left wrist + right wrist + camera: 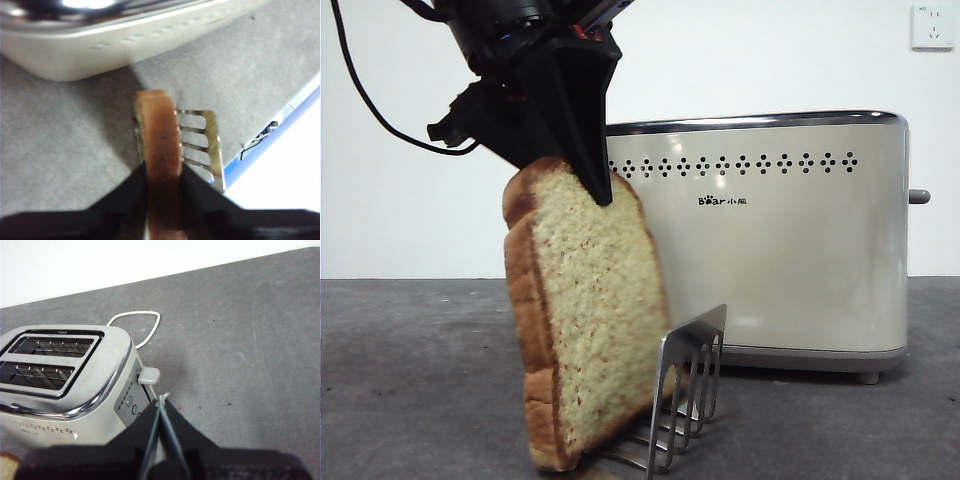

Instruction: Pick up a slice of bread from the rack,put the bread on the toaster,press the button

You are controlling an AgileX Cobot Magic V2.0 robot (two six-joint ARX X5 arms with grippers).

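Observation:
The slice of bread (585,320), with a brown crust and a pale speckled crumb, stands tilted, its lower end down by the steel rack (687,395). My left gripper (562,176) comes from above and is shut on the slice's top crust (159,145), with the rack (202,145) just beside it. The cream toaster (780,240) stands behind, apart from the slice. Its grey button (919,196) sticks out of the narrow right end. My right gripper (162,399) hovers shut and empty well away from the button (149,375), above the toaster (107,357) with its two open slots.
A white cord (136,324) loops on the grey table behind the toaster. A white wall socket (931,27) sits high at the right. The table's edge with a blue strip (280,137) runs close to the rack.

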